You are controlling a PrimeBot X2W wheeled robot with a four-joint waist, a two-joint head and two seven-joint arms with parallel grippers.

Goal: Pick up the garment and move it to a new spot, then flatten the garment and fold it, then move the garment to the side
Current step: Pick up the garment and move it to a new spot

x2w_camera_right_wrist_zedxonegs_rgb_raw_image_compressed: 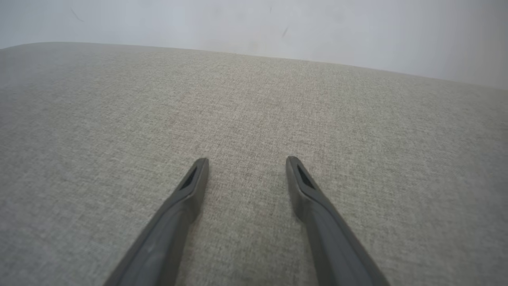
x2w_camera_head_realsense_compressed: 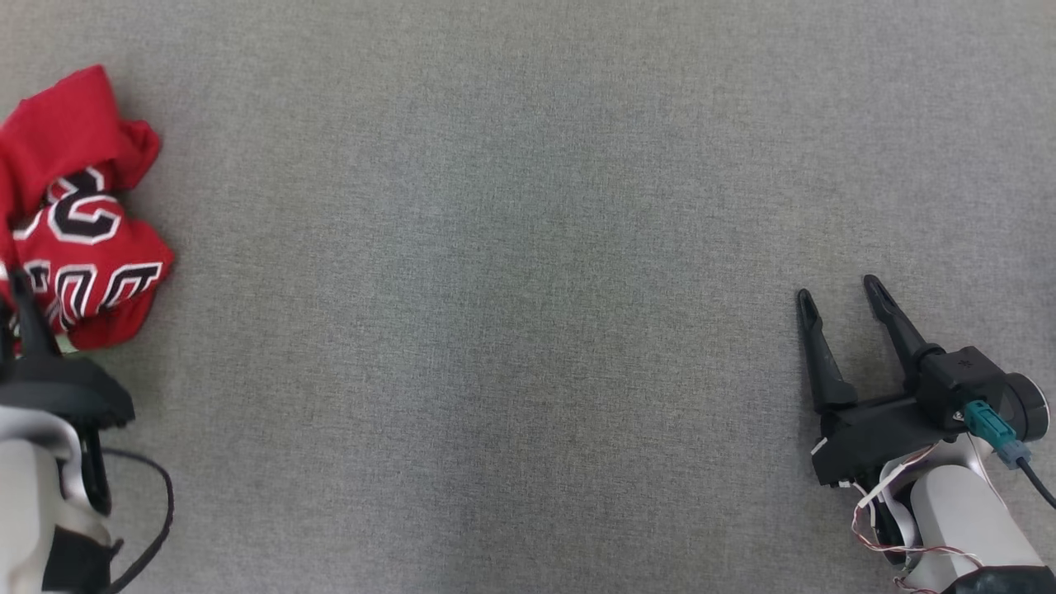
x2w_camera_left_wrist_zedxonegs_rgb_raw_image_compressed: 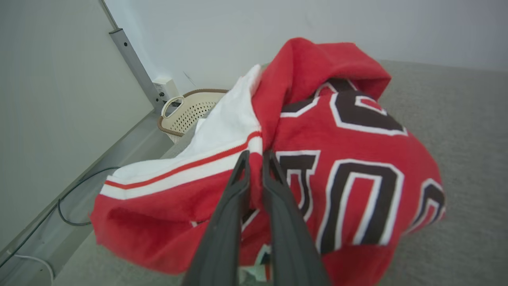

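Note:
The garment [x2w_camera_head_realsense_compressed: 91,239] is a crumpled red jersey with black-and-white lettering and a white, red-striped trim, lying bunched at the far left of the grey cloth-covered surface [x2w_camera_head_realsense_compressed: 528,247]. In the left wrist view the garment [x2w_camera_left_wrist_zedxonegs_rgb_raw_image_compressed: 349,159] rises right in front of my left gripper [x2w_camera_left_wrist_zedxonegs_rgb_raw_image_compressed: 256,154], whose fingers are pinched together on a red fold near the white trim. In the head view the left gripper [x2w_camera_head_realsense_compressed: 12,301] sits at the heap's near edge, partly cut off by the frame. My right gripper [x2w_camera_head_realsense_compressed: 838,289] rests far to the right, open and empty, its fingers spread over bare fabric [x2w_camera_right_wrist_zedxonegs_rgb_raw_image_compressed: 247,160].
Beyond the garment, off the table's edge, a cream perforated basket [x2w_camera_left_wrist_zedxonegs_rgb_raw_image_compressed: 190,109] stands against a pale wall beside a metal post [x2w_camera_left_wrist_zedxonegs_rgb_raw_image_compressed: 135,63]. A dark cable [x2w_camera_left_wrist_zedxonegs_rgb_raw_image_compressed: 71,210] lies on the floor below.

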